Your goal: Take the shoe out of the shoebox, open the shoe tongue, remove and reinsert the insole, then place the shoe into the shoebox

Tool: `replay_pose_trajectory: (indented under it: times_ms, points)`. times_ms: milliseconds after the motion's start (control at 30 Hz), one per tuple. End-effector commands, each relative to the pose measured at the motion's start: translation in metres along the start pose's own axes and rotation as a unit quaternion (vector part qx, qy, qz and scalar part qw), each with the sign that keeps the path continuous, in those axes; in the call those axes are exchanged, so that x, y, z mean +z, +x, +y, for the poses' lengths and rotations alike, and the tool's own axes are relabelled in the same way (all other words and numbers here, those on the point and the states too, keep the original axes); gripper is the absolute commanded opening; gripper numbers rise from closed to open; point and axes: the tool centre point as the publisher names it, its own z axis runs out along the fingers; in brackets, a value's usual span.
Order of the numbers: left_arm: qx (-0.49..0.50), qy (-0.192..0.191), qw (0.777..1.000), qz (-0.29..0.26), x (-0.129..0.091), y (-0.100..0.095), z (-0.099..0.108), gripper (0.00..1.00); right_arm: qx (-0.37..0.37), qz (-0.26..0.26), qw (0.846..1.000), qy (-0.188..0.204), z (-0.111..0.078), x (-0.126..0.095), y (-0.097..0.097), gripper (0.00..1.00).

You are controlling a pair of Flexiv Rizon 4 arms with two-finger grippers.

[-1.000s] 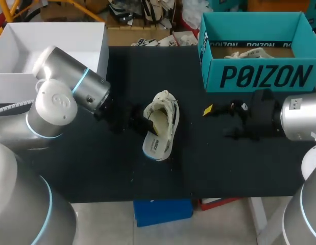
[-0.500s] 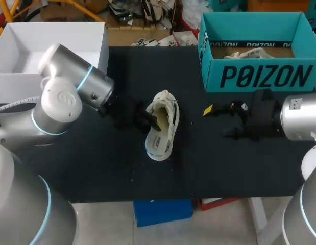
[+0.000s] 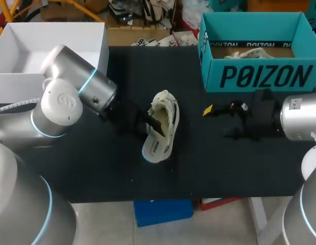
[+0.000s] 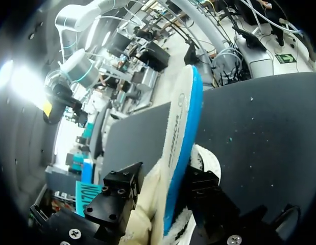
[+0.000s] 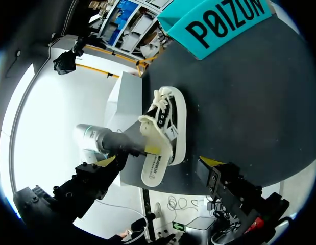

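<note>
Head view: the shoe (image 3: 167,115) lies near the middle of the black table (image 3: 96,168), well apart from the teal shoebox (image 3: 257,76) at the far right. The opening of the shoe faces the left arm (image 3: 78,92). The white insole (image 3: 155,148) sticks partly out of the shoe, with one end pointing at the table's near edge. The left gripper (image 3: 151,122) reaches into the opening and has hold of the insole. The right gripper (image 3: 216,122) hangs over the table between shoe and shoebox. Its fingers are spread and hold nothing. A white box (image 3: 50,46) sits at the far left corner.

Left wrist view: the insole (image 4: 180,148) stands on edge between the black fingers (image 4: 117,191), white on one face and blue on the other. Both fingers press on it from either side, so the left gripper (image 4: 163,189) is clamped on the insole. Fleecy white lining of the shoe (image 4: 206,163) shows just beside it.

Right wrist view: the right gripper (image 5: 159,162) is spread wide with nothing between its yellow tips. Ahead of it lies the shoe (image 5: 173,120), black and white with its laces toward the shoebox (image 5: 214,25). The insole (image 5: 155,166) hangs out of the shoe. The left gripper (image 5: 150,149) pinches it where it leaves the shoe, one yellow tip showing there.
</note>
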Motion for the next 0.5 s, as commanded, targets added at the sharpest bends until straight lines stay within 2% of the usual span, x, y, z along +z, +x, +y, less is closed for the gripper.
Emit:
replay_pose_trajectory:
  times_ms: [33,267,500]
  points:
    - [0.006,-0.005,1.000,0.001,-0.008,0.000,-0.011,0.42,0.000,-0.001,1.000,0.000,0.000,0.001,0.001,1.00]
    - [0.016,-0.006,1.000,0.001,-0.015,-0.003,-0.023,0.39,0.000,-0.001,1.000,0.000,0.000,0.001,0.001,1.00]
    - [0.018,0.005,1.000,0.002,-0.011,0.000,-0.033,0.37,0.000,-0.001,1.000,0.000,0.000,0.001,0.001,1.00]
